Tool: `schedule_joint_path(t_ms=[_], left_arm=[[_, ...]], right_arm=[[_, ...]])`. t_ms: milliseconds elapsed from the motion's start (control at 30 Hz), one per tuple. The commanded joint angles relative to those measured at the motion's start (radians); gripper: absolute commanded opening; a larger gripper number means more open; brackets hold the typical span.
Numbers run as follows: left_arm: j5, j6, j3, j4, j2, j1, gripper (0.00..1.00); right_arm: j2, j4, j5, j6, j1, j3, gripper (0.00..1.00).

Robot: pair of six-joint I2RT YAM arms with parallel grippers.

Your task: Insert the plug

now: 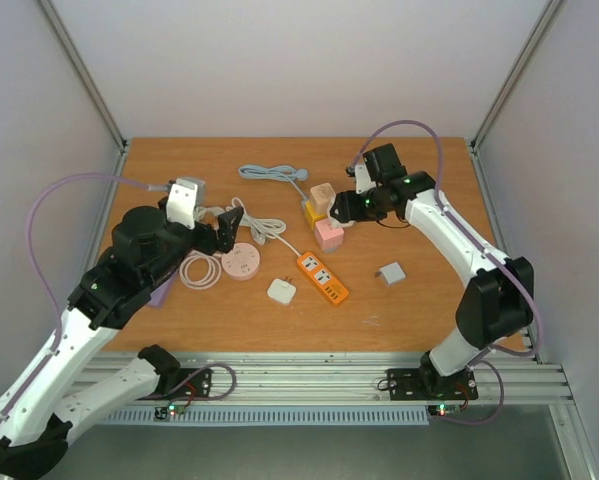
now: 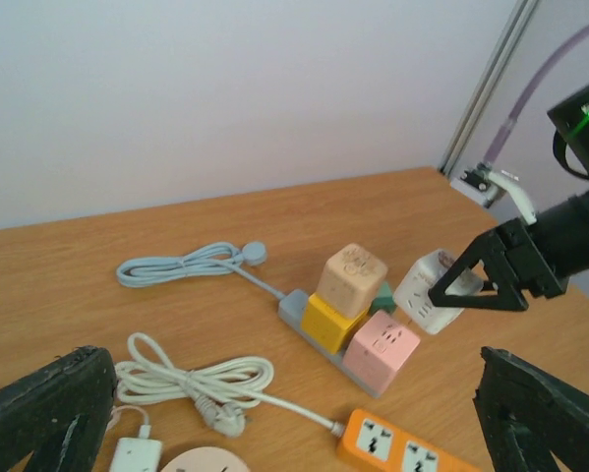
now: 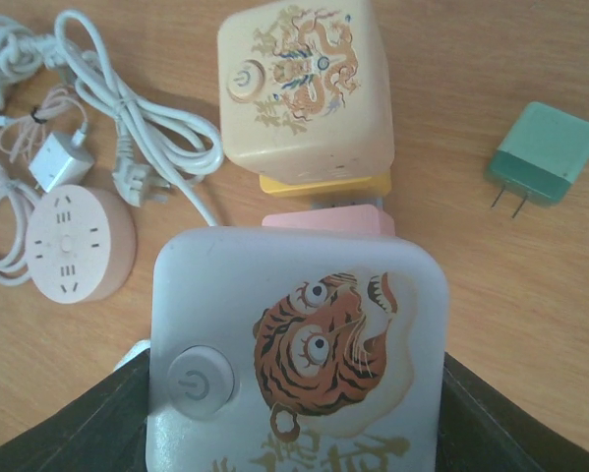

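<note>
Right tool (image 2: 453,291) pinches white cube (image 3: 294,344), seemingly clear above pink cube (image 2: 382,346); left tool (image 1: 219,228) spread.

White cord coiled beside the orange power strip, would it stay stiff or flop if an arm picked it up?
Probably floppy: the white cord lies in loose, uneven loops, so a push would likely deform it. It joins the orange power strip, so lifting may drag that along.

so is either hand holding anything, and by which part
The right hand grips the white tiger-print cube by two opposite side faces. The left hand is open and empty.
</note>
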Motion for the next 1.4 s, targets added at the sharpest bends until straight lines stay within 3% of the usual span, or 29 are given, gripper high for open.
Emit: schedule_joint_path(t_ms=[0, 1100, 1367], left_arm=[[-0.031, 0.146, -0.055, 0.007, 0.013, 0.005, 0.99], [-0.034, 0.16, -0.113, 0.05, 0.034, 0.039, 0.99], [-0.032, 0.158, -0.114, 0.049, 0.039, 0.044, 0.99]], right_arm=[[0.031, 0.053, -0.032, -0.061, -0.004, 0.019, 0.38], [0.161, 0.023, -0.021, -0.096, -0.004, 0.047, 0.38], [0.183, 0.036, 0.008, -0.036, -0.004, 0.038, 0.37]])
